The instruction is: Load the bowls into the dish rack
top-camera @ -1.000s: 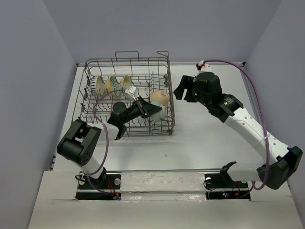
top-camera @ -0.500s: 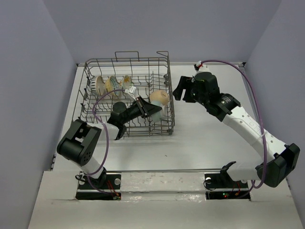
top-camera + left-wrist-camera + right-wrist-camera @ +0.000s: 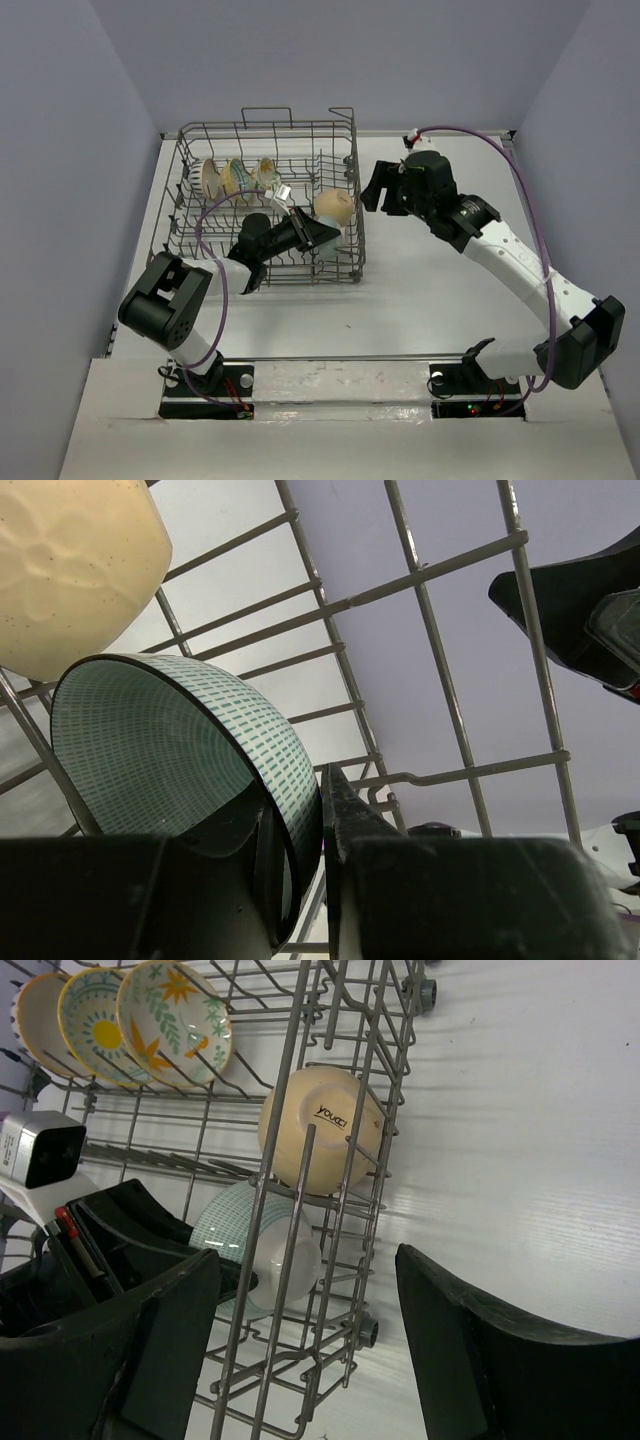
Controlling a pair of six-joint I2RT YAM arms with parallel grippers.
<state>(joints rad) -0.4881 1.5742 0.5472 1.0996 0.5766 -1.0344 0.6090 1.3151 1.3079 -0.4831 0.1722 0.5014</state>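
Left gripper (image 3: pixel 305 815) inside dish rack (image 3: pixel 266 125), clamped on rim of pale teal bowl (image 3: pixel 160 740), beside tan bowl (image 3: pixel 320 1130), right gripper (image 3: pixel 308 1305) wide open, empty, just outside the rack.

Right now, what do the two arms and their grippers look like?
The left arm and right arm have white links between bulky black joints. A purple cable runs along each. The left gripper and right gripper are matte black, with broad, tapering fingers. I see no printed markings on them.
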